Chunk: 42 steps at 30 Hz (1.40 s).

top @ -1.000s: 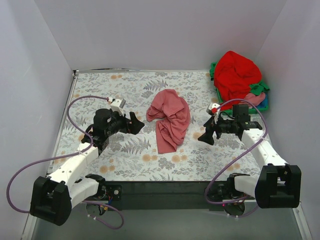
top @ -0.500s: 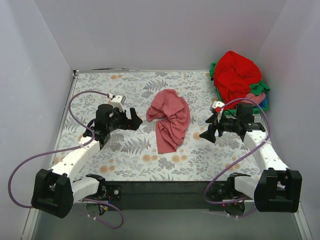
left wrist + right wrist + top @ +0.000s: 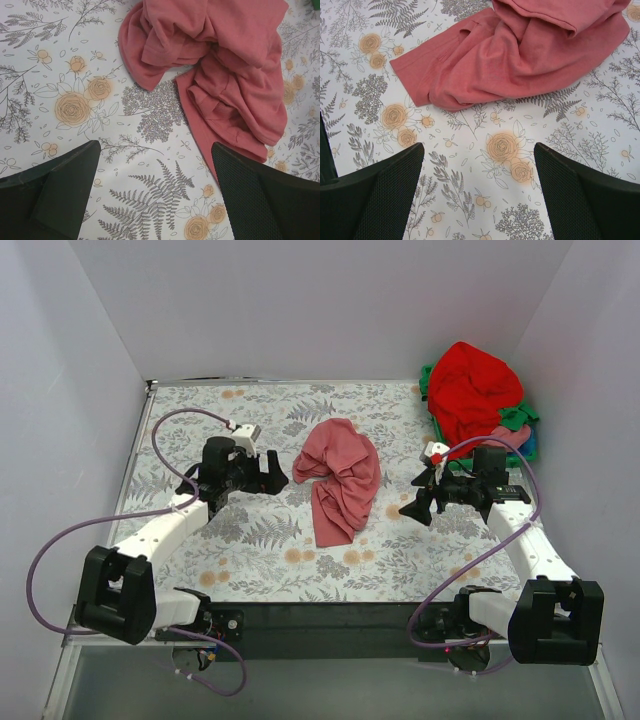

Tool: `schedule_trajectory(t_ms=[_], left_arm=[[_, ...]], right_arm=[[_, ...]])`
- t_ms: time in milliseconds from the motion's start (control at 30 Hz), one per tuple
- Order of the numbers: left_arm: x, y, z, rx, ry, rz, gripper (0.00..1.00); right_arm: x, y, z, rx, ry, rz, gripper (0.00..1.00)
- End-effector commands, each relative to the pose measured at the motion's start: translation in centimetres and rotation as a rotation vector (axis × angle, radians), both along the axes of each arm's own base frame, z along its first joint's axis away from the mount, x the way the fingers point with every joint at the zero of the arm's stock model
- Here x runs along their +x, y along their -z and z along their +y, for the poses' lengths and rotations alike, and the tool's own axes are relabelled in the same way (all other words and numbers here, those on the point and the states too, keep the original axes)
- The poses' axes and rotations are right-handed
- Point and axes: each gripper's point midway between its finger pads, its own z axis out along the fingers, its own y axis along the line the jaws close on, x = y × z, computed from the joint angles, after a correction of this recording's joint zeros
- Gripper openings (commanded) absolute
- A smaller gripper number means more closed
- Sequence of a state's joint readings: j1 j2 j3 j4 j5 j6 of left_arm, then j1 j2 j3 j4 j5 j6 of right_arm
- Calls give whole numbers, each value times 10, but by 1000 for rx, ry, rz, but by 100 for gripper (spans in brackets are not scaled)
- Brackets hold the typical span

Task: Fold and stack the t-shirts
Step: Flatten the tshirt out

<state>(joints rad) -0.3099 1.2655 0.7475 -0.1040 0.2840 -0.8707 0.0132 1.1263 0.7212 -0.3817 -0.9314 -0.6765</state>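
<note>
A dusty rose-pink t-shirt (image 3: 340, 478) lies crumpled in the middle of the floral table; it also shows in the left wrist view (image 3: 220, 65) and the right wrist view (image 3: 520, 55). My left gripper (image 3: 272, 478) is open and empty just left of the shirt, its jaws wide over bare cloth (image 3: 155, 195). My right gripper (image 3: 417, 506) is open and empty to the right of the shirt, jaws wide (image 3: 480, 195). A bright red t-shirt (image 3: 472, 388) is heaped on top of green (image 3: 516, 418) and pink (image 3: 508, 437) shirts at the back right.
A green plastic basket (image 3: 428, 382) holds the heap of shirts at the table's back right corner. White walls close in the left, back and right. The floral tablecloth (image 3: 250, 550) covers the table; its dark front edge runs between the arm bases.
My left gripper has moved back and toward the pink shirt, turning to face it. My right gripper has barely moved. The shirt has not moved.
</note>
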Motion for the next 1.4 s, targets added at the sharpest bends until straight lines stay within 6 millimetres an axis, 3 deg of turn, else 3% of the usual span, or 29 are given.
schedule_trajectory(t_ms=[0,467,600,833,1067,1100,1167,1367], left_arm=[[5,-7,-8,1,42,0,93],[12,14,-15,60,63,68,92],[19,21,-19,82,66,92,88],[44,38,-29,125,68,124,82],[74,55,-53,128,110,154,77],[81,51,-58,119,113,143,75],[86,63,-63,120,123,168,75],[99,78,-78,111,162,205,63]], right_arm=[[0,-4,3,27,-16,-22,97],[0,-1,3,26,-13,-13,97],[0,-1,4,29,-18,-10,97],[0,-1,3,26,-16,-13,97],[0,0,3,26,-16,-8,97],[0,0,3,26,-16,-8,97],[0,1,3,25,-15,-5,97],[-1,3,4,33,-23,6,97]])
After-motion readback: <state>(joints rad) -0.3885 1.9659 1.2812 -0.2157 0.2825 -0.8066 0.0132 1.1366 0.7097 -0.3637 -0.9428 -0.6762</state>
